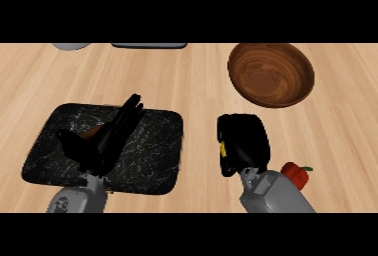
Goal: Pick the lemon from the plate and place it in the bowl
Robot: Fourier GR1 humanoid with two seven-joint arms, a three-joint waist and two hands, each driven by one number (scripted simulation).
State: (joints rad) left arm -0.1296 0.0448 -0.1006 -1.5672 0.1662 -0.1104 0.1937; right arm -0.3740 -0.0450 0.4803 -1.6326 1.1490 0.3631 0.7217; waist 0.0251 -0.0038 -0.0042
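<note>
Between the dark marbled square plate (159, 170) and the round brown wooden bowl (271, 75), my right hand (244, 140) is curled round the yellow lemon (221, 148); only a small yellow edge of it shows. I judge the lemon light and stiff, with a smooth rounded skin that may roll, so a hold around its middle seems best. My left hand (111, 137) lies with straight fingers over the plate, and it grasps nothing

Left hand (94, 146) flat; right (244, 141) seemingly curled
</note>
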